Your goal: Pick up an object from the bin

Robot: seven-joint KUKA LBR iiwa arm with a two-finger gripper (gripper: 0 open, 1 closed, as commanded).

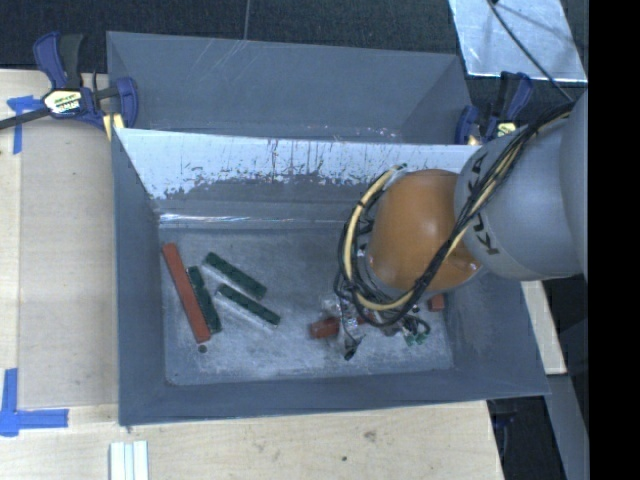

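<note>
Camera view has the gripper [348,336] low over the floor of the bin [140,298], lower centre-right of the frame, beneath the arm's orange cover [415,238]. A small reddish-brown piece [322,328] lies just beside it on the left and a small green bit [415,336] lies to its right; I cannot tell whether the gripper is open or closed. With a long red-orange stick [185,293] and dark green sticks [236,275] well apart at the left, the step looks like lining up a grasp, and the next move likely calls for centring on the reddish-brown piece, closing, then lifting.

Grey arm [545,203], orange wrist cover [420,233], yellow-black cables [351,236]
</note>
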